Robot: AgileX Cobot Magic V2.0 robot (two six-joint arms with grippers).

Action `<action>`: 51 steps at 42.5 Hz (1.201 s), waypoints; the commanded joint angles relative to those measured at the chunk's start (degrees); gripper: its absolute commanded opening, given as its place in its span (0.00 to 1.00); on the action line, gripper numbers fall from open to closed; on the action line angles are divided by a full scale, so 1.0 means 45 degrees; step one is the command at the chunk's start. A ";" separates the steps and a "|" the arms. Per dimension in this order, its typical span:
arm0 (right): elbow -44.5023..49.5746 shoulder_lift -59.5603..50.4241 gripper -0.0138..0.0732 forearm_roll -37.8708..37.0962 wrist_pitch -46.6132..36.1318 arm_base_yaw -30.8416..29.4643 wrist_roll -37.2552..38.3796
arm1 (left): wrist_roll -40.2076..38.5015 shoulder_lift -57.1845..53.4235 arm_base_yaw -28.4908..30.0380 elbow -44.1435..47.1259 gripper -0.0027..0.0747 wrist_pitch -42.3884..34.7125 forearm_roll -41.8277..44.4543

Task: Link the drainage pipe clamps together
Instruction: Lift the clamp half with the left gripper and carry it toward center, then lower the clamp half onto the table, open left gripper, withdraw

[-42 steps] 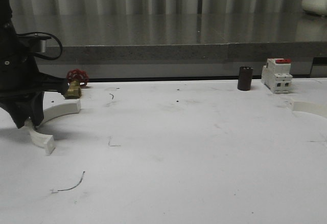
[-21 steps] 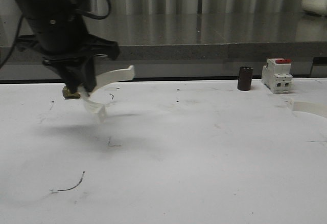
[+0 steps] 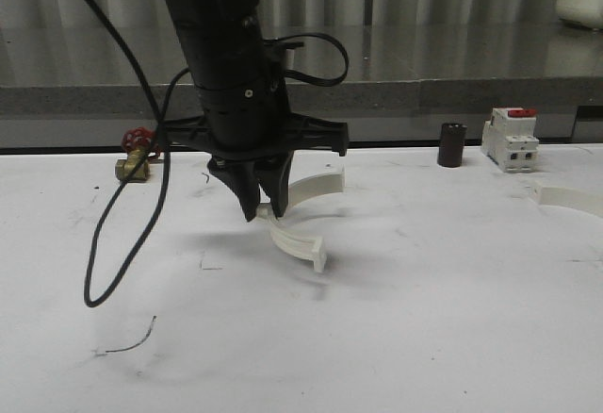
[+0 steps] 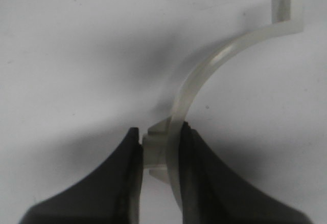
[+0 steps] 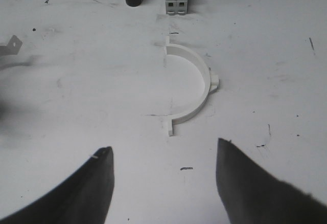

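Observation:
One white half-ring drainage pipe clamp [image 3: 298, 241] hangs just above the middle of the white table, pinched at its side nub by my left gripper [image 3: 265, 209]. In the left wrist view the left gripper [image 4: 160, 132] is shut on this clamp [image 4: 204, 75], whose band curves away to a flat end tab. The second clamp [image 5: 202, 66] lies flat on the table ahead of my right gripper [image 5: 163, 149], which is open and empty, apart from it. That same clamp [image 3: 571, 198] shows at the table's far right edge.
A white breaker with a red top [image 3: 510, 140] and a dark cylinder [image 3: 452, 144] stand at the back right. A brass valve with a red handwheel [image 3: 138, 156] sits at the back left. A black cable [image 3: 122, 229] dangles from the left arm.
My left arm has lifted the clamp off the table at the far left and carried it rightward to the middle. The right-side clamp has not moved.

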 commanded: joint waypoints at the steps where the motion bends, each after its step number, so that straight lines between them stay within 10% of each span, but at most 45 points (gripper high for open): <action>1: -0.0424 0.0035 0.70 -0.0110 -0.0715 -0.0043 -0.0149 | -0.0708 -0.0439 -0.0103 -0.0658 0.10 -0.0035 -0.0032; 21: -0.0424 0.0035 0.70 -0.0110 -0.0715 -0.0043 -0.0149 | -0.1739 -0.0194 -0.0023 -0.0693 0.11 0.0128 0.0018; 33: -0.0424 0.0035 0.70 -0.0110 -0.0715 -0.0043 -0.0149 | -0.1739 -0.0194 -0.0023 -0.0693 0.43 0.0121 -0.0010; 40: -0.0424 0.0035 0.70 -0.0110 -0.0715 -0.0043 -0.0149 | -0.1669 -0.0328 -0.0023 -0.0693 0.45 0.0069 -0.0087; 51: -0.0424 0.0035 0.70 -0.0110 -0.0715 -0.0043 -0.0149 | 0.1293 -0.2425 -0.0023 -0.0693 0.45 0.0900 -0.0029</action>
